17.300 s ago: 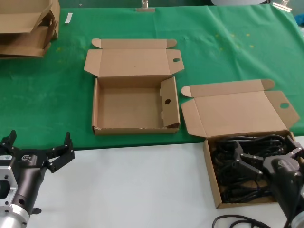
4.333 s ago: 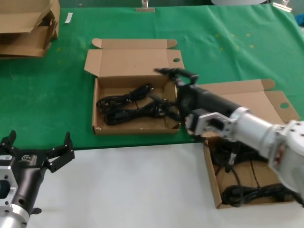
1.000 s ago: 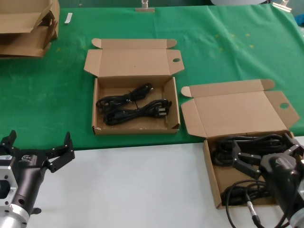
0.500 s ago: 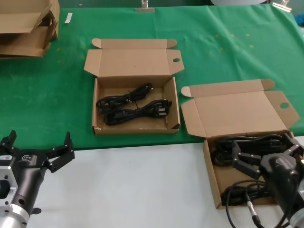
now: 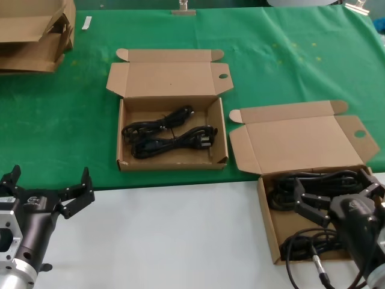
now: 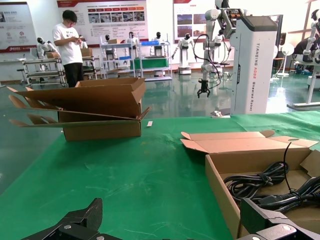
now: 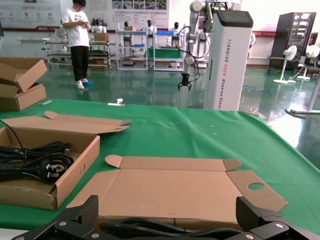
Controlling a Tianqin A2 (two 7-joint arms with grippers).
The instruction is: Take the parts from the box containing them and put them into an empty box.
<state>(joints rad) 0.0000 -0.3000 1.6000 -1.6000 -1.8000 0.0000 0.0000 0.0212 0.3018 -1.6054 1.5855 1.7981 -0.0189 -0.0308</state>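
Stack of open cardboard boxes [image 5: 33, 33] at the green cloth's [image 5: 289, 54] far left corner.

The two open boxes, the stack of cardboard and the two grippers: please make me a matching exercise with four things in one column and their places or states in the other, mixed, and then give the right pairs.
Things
1. squarish box
2. wide-lidded box
3. left gripper
4. cardboard stack

Places or states
A. far left corner of the green cloth
B. open, over the white surface near the robot's left, holding nothing
C. holds two cord bundles, on the green cloth
D. right gripper hovers open over the cords in it

Pairs: 1-C, 2-D, 3-B, 4-A
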